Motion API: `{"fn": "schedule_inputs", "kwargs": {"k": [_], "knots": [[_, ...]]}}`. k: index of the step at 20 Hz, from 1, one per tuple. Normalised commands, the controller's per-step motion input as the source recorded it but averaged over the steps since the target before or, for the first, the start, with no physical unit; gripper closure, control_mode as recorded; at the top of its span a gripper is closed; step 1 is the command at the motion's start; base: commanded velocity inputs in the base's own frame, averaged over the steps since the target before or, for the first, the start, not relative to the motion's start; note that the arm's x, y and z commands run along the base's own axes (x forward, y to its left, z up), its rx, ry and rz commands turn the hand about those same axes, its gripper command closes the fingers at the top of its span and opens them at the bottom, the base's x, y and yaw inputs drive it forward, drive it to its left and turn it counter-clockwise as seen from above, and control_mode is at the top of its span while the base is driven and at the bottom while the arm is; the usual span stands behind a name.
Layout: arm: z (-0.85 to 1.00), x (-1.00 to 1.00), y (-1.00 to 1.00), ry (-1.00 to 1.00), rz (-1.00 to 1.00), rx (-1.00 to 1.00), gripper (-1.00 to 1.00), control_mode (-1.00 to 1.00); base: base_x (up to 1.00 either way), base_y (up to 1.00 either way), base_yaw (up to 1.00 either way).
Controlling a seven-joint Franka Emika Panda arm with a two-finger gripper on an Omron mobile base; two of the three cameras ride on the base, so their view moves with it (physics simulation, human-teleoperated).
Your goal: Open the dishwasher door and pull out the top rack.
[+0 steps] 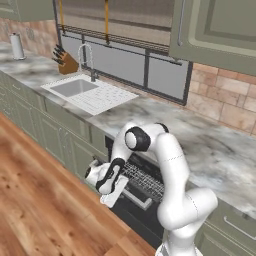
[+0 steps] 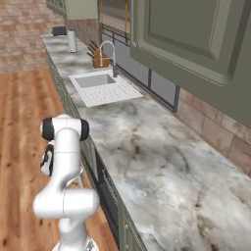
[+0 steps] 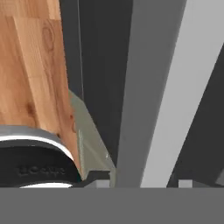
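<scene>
Half-closed end effector (image 3: 140,181), seemingly clamped round silver bar handle (image 3: 148,96) of dishwasher door (image 3: 100,65). Door apparently tipped partway open; top rack (image 1: 145,179) just right of end effector, not yet pulled out.

White arm (image 2: 66,162) bends beside the marble counter (image 2: 147,147)

The white arm rises from its base, bends at a dark elbow joint held high, then folds down and forward so the forearm slopes low. The end effector (image 1: 111,196) points downward (its jaw gap is hidden from view).
</scene>
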Motion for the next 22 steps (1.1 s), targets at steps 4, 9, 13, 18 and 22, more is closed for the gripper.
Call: {"fn": "schedule_inputs", "kwargs": {"k": [4,9,13,18,22], "knots": [[-0.87,-1.00,1.00,0.33,0.12,0.38,1.00,-1.00,0.00,0.00,0.00],[-1.00,-0.92,1.00,0.32,0.12,0.35,1.00,-1.00,0.00,0.00,0.00],[-0.99,-0.70,0.99,0.29,0.10,0.26,1.00,-1.00,0.00,0.00,0.00],[-0.25,-0.22,0.49,0.06,0.06,0.09,1.00,-1.00,0.00,0.00,0.00],[0.75,-0.26,0.30,0.00,0.01,0.01,-1.00,-1.00,0.00,0.00,0.00]]}}
